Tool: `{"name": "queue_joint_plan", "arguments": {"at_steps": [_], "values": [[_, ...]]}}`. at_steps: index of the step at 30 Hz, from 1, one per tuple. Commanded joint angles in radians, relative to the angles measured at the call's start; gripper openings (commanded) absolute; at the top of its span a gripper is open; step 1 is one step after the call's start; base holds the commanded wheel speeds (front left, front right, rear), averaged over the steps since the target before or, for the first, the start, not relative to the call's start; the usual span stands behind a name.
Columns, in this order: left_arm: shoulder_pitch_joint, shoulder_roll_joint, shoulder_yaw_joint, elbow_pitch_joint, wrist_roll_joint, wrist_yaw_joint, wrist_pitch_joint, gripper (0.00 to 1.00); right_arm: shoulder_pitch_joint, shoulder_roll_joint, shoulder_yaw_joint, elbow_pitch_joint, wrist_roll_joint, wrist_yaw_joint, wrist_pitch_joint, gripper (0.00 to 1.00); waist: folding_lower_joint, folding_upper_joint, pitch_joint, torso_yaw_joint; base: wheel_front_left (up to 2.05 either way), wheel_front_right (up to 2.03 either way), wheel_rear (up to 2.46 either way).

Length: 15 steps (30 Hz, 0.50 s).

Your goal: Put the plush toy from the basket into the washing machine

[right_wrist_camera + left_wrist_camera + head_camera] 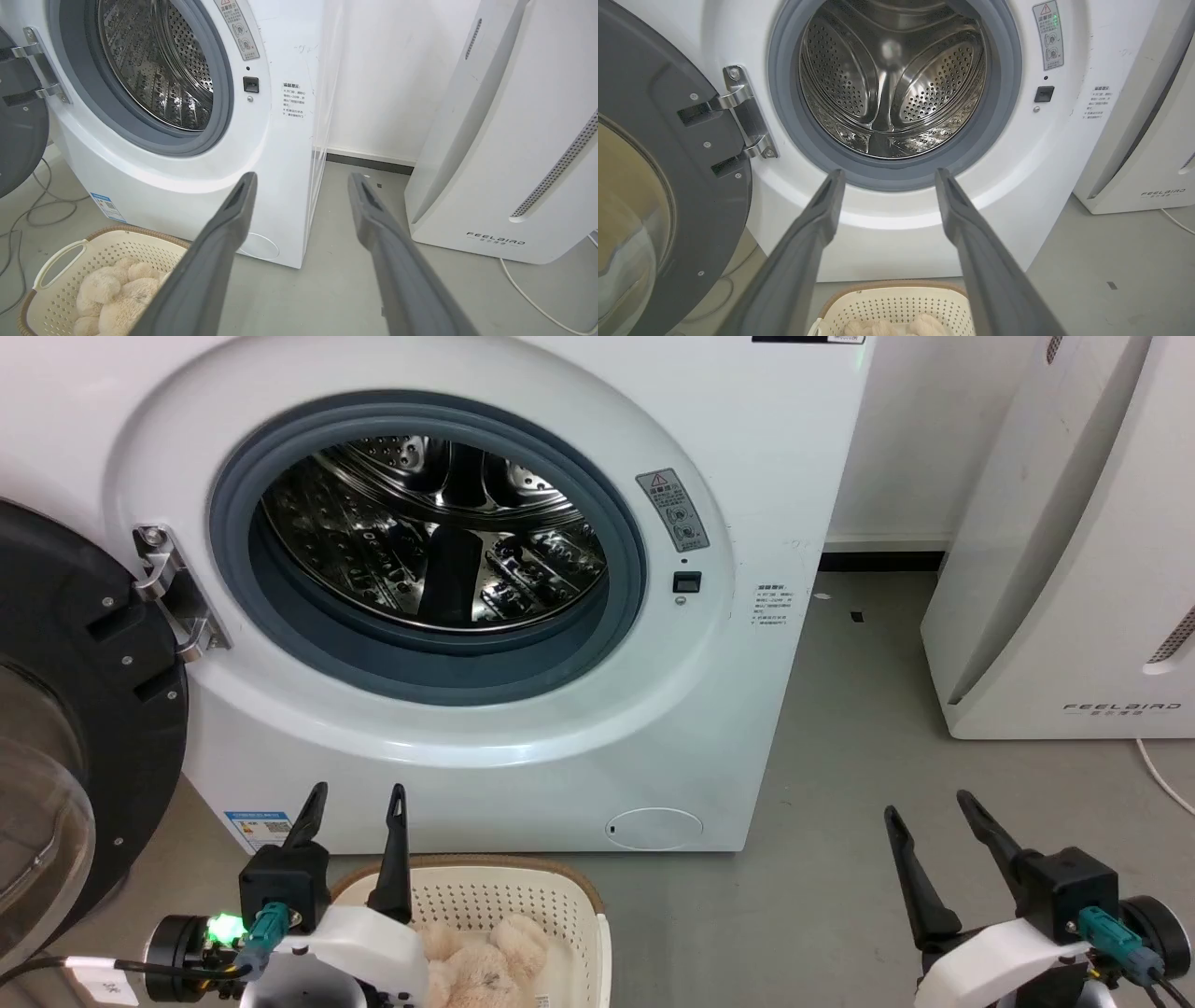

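Down at the bottom edge of the head view, the plush toy [485, 963] is seen lying inside the basket [504, 894], its shaggy cream fur bunched up against the perforated wall, so it's not been put in the washing machine [448, 747] yet. The basket is parked on the grey floor [822, 784] right in front of the machine, toward its left half. The door [84, 709] is swung wide open to the robot's left and held on a shiny metal hinge [173, 588], so the steel drum [439, 541] is left fully exposed behind the grey gasket [429, 665]. The left end effector [359, 788] is held over the basket's left side, close to the toy but not touching it as far as can be told, with both dark fingers [817, 219] spread apart and pointed at the washer. In the left wrist view the lower rim of the porthole is framed between them, and a bit of fur is caught at the bottom. The right end effector [926, 803] is held well off to the right over bare floor, also spread open. In its wrist view it's aimed at the gap between the washer and the white FEELBIRD appliance [1055, 569]. A white cable [1162, 775] is trailed across the floor beside that appliance.
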State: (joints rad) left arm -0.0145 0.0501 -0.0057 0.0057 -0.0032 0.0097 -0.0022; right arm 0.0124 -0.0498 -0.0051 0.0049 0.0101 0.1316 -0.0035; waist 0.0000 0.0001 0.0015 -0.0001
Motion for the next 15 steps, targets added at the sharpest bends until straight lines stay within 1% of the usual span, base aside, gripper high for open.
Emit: {"name": "queue_joint_plan", "arguments": {"at_steps": [1,15], "values": [[-0.002,0.0,-0.004,0.002,-0.005,0.009,-0.012,1.0,0.0,0.0,-0.008,-0.005,0.009,0.0,-0.011,1.0,0.0,-0.0001,0.001,0.0,0.0,0.0,0.0],[-0.038,0.003,-0.022,0.049,-0.005,0.023,-0.041,1.0,-0.01,0.0,-0.035,-0.018,0.044,0.0,-0.04,1.0,0.0,-0.0001,0.027,0.0,0.0,0.0,0.0]]}}
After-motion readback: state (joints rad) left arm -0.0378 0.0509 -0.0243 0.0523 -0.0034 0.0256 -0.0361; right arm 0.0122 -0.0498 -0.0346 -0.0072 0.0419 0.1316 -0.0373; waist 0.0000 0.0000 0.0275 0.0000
